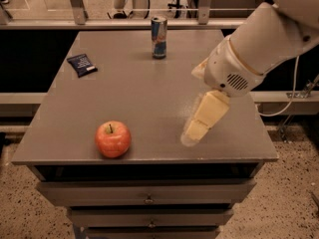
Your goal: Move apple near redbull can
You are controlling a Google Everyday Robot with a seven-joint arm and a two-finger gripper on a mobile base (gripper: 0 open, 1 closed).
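White, smooth-shelled arm slants down-left from the upper right, its cream tool [195, 131] low over the matte grey table [139, 93], front right. Clenched or released? Released. Round red-orange apple [113, 139] sits near the front edge, left of the tool. Slim blue-and-silver redbull can [159, 37] stands upright at the far edge, well apart.

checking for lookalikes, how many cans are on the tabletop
1: the redbull can stands upright at the far edge, middle. Nothing seems hidden. The gripper hangs over the near right, apart from the apple.
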